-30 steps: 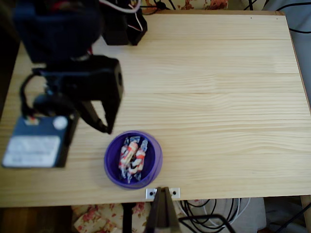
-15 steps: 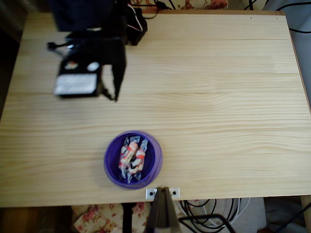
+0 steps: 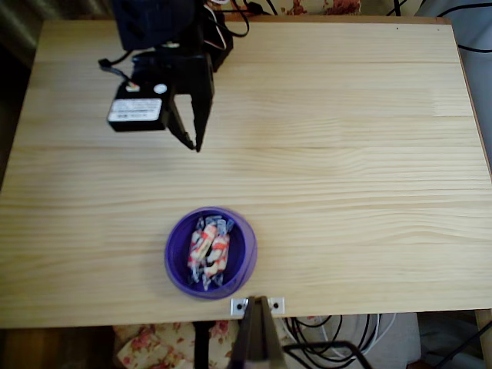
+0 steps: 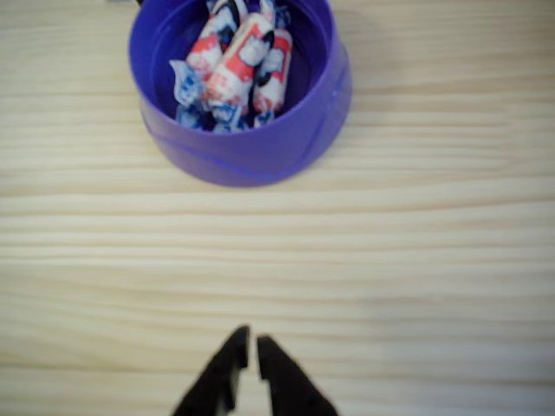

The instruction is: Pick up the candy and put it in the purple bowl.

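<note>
Claw (image 4: 252, 345) nearly clenched, empty, well apart from purple bowl (image 3: 173, 269); perhaps three candies (image 3: 210, 251) inside.

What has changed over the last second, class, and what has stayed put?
The gripper has drawn away from the purple bowl, moving up the overhead view toward the table's far edge, fingers nearly closed on nothing. Nothing was grasped or released. The bowl and the candies inside it have not moved.
</note>
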